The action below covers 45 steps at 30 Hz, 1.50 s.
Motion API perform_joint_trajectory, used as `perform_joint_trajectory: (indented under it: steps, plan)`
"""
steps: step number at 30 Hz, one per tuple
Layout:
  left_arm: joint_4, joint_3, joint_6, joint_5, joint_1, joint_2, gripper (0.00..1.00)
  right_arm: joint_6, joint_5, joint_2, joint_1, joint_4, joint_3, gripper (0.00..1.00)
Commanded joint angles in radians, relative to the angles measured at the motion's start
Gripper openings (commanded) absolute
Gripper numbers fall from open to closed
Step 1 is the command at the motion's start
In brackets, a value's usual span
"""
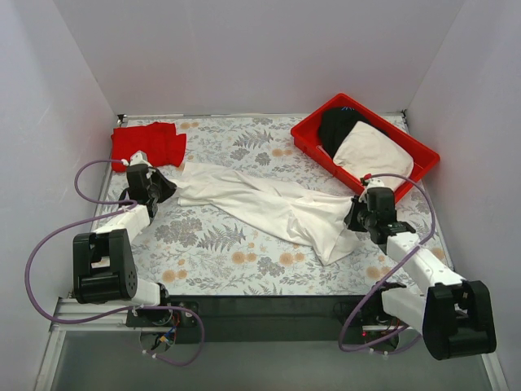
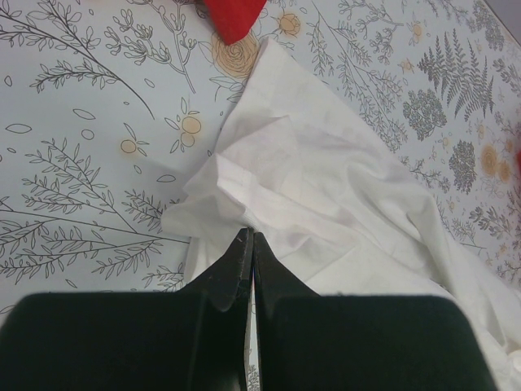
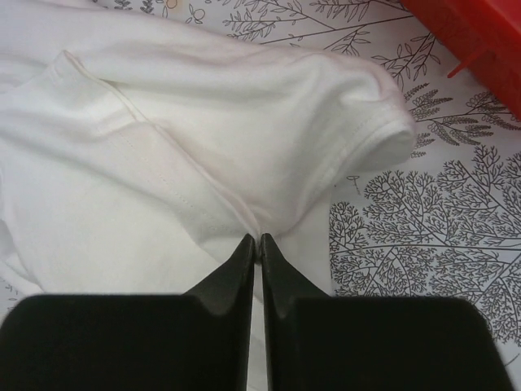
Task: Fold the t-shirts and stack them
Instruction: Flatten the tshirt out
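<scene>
A white t-shirt lies crumpled and stretched across the middle of the floral table. My left gripper is shut on its left end; in the left wrist view the jaws pinch a fold of the white cloth. My right gripper is shut on its right end; in the right wrist view the jaws pinch the cloth near a sleeve. A red t-shirt lies folded at the back left, its corner showing in the left wrist view.
A red plastic tray at the back right holds a black garment and an off-white one; its corner shows in the right wrist view. White walls enclose the table on three sides.
</scene>
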Motion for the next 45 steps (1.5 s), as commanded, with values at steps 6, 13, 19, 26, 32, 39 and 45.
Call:
perform_joint_trajectory:
  steps: [6,13,19,26,32,39,45]
  plan:
    - [0.004,0.005,0.005,-0.043,0.005,-0.06,0.0,-0.051,0.146,-0.241,-0.005,-0.113,0.058,0.01]
    - [-0.011,0.005,0.006,-0.079,0.007,-0.095,0.0,-0.08,0.127,-0.278,-0.005,-0.104,0.112,0.01]
    - [-0.049,0.043,-0.004,-0.121,0.005,-0.164,0.0,-0.086,0.091,-0.264,0.01,-0.095,0.237,0.01]
    - [-0.052,0.094,-0.067,-0.115,0.007,-0.271,0.0,-0.114,0.102,-0.213,0.05,-0.081,0.446,0.01]
    - [-0.106,0.189,-0.067,-0.118,0.005,-0.308,0.0,-0.152,0.081,-0.12,0.064,-0.049,0.642,0.01]
    - [-0.19,0.368,-0.055,-0.096,0.005,-0.359,0.0,-0.187,0.061,-0.055,0.078,-0.032,0.876,0.01]
    - [-0.272,0.506,-0.031,-0.069,0.005,-0.386,0.0,-0.229,0.03,-0.034,0.082,-0.07,1.067,0.01]
